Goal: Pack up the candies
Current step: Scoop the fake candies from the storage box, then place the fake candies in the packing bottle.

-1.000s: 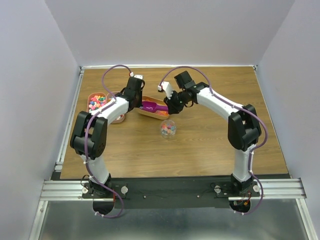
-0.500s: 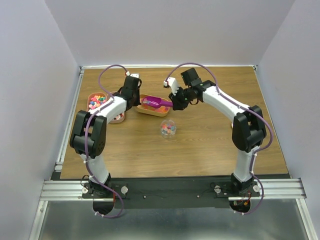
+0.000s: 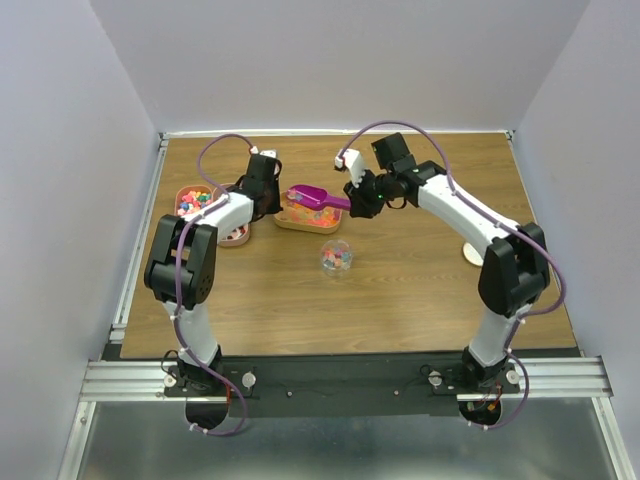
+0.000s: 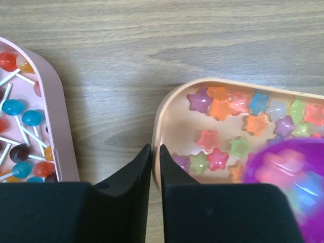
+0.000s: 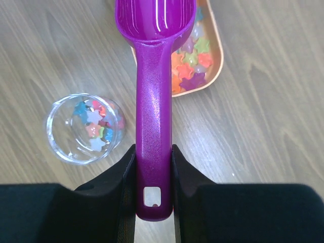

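Observation:
Small star-shaped candies (image 4: 217,131) in many colours lie in a peach tray (image 4: 158,114). My left gripper (image 4: 156,152) is shut on that tray's near-left rim, one finger inside and one outside. My right gripper (image 5: 153,149) is shut on the handle of a magenta scoop (image 5: 154,76). The scoop's bowl hangs over the tray (image 3: 285,222) with candies in it, blurred in the left wrist view. More candies (image 5: 96,126) sit in a clear cup (image 3: 336,257) on the table, to the left of the scoop handle in the right wrist view.
A pink tray of lollipops (image 3: 195,203) stands left of the peach tray, its wall (image 4: 58,116) close to my left fingers. Another pink tray (image 3: 237,236) lies just to the left of it. A white disc (image 3: 470,253) lies near the right arm.
My right gripper has lifted the scoop up out of the peach tray and drawn it slightly back. The left gripper has stayed at the tray's rim.

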